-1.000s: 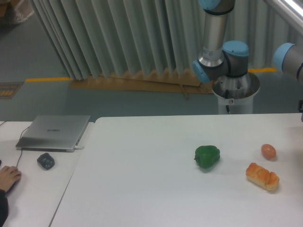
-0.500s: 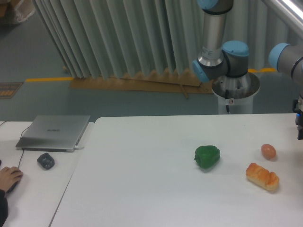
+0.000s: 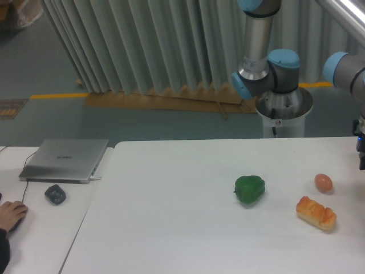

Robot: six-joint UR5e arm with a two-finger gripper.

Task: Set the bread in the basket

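Note:
The bread (image 3: 316, 213), a small golden-orange loaf with a lumpy top, lies on the white table (image 3: 171, 217) near the right edge. The basket is out of view. Only a dark sliver of my gripper (image 3: 362, 153) shows at the right frame edge, up and to the right of the bread and well apart from it. Its fingers are cut off by the frame edge. Nothing is held that I can see.
A green pepper (image 3: 250, 189) sits left of the bread, and a small smooth orange-brown egg-shaped thing (image 3: 323, 182) lies just behind it. On a second table to the left are a closed laptop (image 3: 65, 159), a dark mouse (image 3: 55, 194) and a person's hand (image 3: 11, 214).
The arm's blue elbow joint at the right edge has shifted slightly left, and the dark gripper part has come lower into view. The objects on the table have not moved.

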